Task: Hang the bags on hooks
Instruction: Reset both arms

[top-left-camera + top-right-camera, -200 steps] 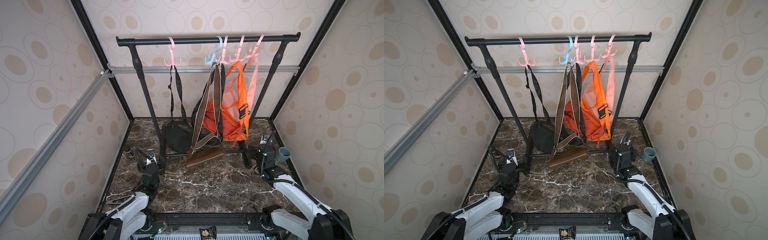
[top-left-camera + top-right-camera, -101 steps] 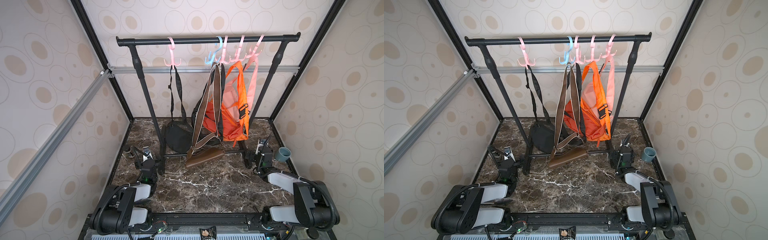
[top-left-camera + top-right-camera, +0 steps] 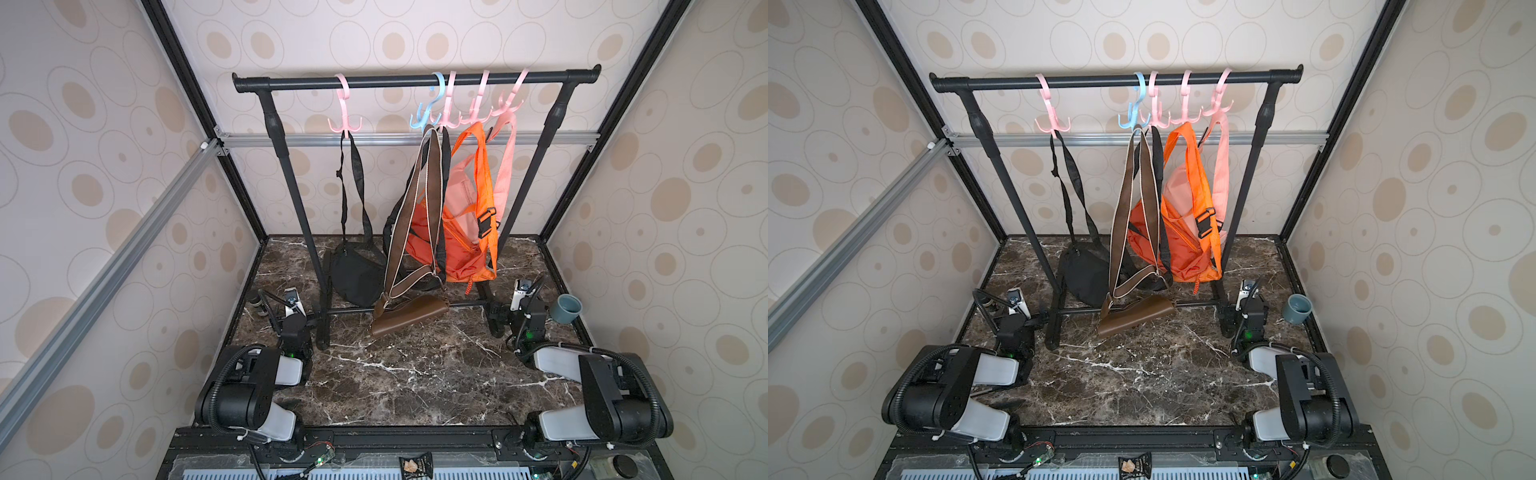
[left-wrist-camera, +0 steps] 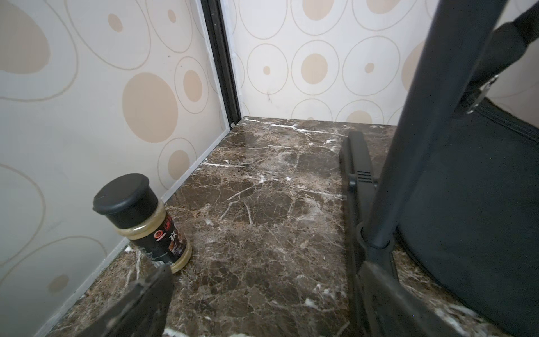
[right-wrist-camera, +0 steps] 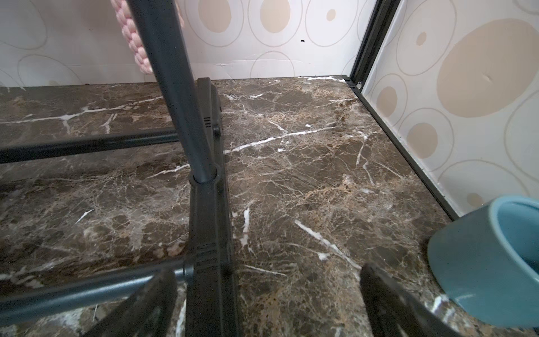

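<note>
Bags on the rack (image 3: 395, 81), both grippers wide open and empty.
Your left gripper (image 4: 265, 271) sits low by the floor near the jar (image 4: 143, 218). Your right gripper (image 5: 267, 272) is low too, with the rack foot between its fingers and the cup (image 5: 490, 262) just beside. In both top views the brown bag (image 3: 409, 318) (image 3: 1136, 316) has its strap on the blue hook (image 3: 426, 112), its body lying across the base bar. The black bag (image 3: 355, 276) and orange bag (image 3: 465, 232) hang from pink hooks (image 3: 345, 120).

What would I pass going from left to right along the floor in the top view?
spice jar → black bag → brown bag → orange bag → blue cup
</note>
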`<action>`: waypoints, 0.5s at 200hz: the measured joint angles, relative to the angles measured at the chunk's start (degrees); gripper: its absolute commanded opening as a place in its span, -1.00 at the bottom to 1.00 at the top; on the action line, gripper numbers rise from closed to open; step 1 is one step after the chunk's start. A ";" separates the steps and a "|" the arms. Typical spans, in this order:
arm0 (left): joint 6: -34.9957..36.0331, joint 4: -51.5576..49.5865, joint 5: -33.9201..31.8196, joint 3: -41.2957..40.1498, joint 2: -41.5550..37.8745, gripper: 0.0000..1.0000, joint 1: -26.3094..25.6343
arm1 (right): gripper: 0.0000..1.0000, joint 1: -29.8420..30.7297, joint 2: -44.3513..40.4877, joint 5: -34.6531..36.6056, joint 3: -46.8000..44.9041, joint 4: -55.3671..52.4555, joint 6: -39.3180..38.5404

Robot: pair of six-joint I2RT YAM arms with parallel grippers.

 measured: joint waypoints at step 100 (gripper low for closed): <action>1.01 7.93 5.40 -0.87 3.41 1.00 1.18 | 0.99 -0.09 3.32 -2.84 -2.08 7.21 -0.59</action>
